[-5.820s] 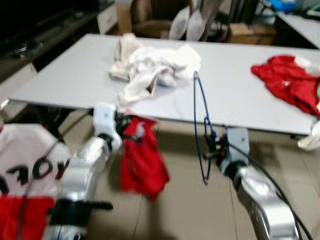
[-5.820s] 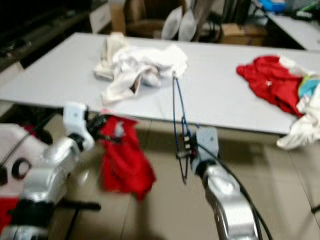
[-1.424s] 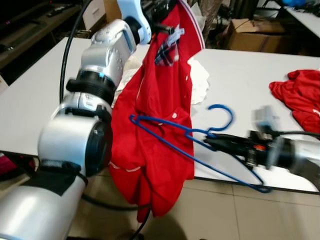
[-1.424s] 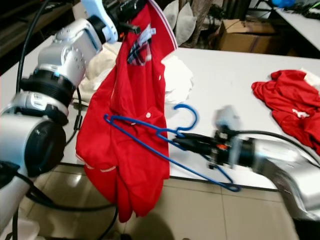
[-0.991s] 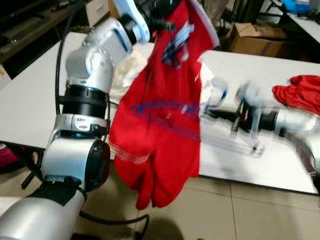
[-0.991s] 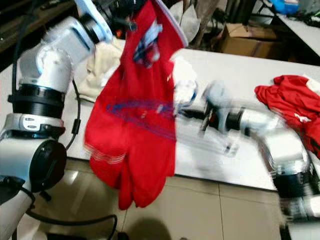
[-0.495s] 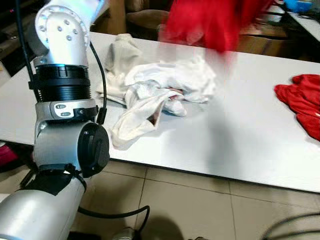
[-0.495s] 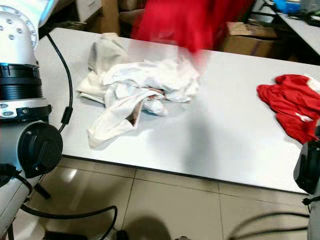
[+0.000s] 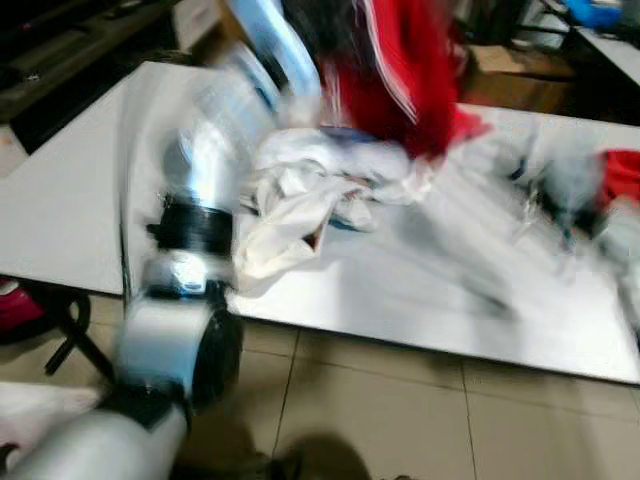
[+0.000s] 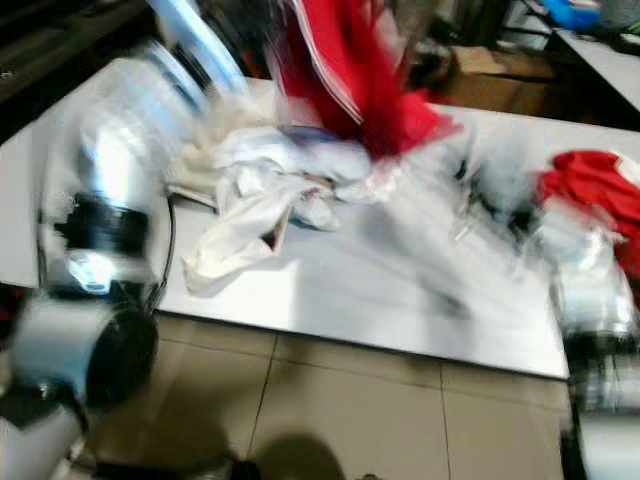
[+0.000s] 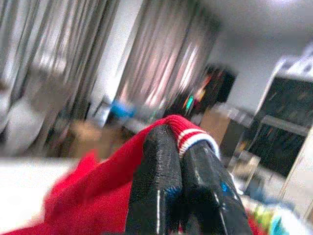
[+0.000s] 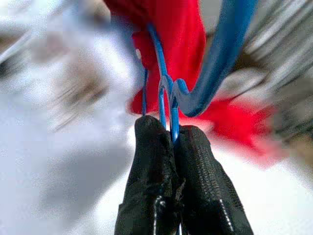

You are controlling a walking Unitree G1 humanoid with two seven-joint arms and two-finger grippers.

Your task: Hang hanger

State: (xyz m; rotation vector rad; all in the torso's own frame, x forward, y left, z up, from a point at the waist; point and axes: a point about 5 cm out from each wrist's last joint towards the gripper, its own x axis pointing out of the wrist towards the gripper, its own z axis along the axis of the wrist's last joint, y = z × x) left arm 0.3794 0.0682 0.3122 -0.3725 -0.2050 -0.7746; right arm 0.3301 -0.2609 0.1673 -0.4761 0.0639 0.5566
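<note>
The left arm (image 9: 215, 150) rises blurred from the seven o'clock corner of the head views toward twelve o'clock. Its left gripper (image 11: 180, 147) has both black fingers pressed together on the white-striped collar edge of a red shirt (image 9: 400, 70), which hangs down over the far side of the white table (image 9: 80, 200). In the left wrist view the red cloth spills away from the fingertips toward eight o'clock.

Below the shirt, near the table's middle, lies a heap of white clothes (image 9: 310, 190).

The hanger (image 12: 168, 93) is thin blue wire with a thicker blue hook curving up toward one o'clock in the right wrist view. The right gripper (image 12: 172, 134) is clamped shut on the wire just below the hook's base, so the hanger stands straight up out of the fingertips at twelve o'clock, with the red shirt directly behind it.

In the head views the right arm (image 10: 590, 300) is a grey smear at three o'clock, and the hanger cannot be made out there. Another red garment (image 10: 595, 190) lies at the table's three o'clock edge, partly covered by that smear. A cardboard box (image 10: 490, 70) sits beyond the table at one o'clock.
</note>
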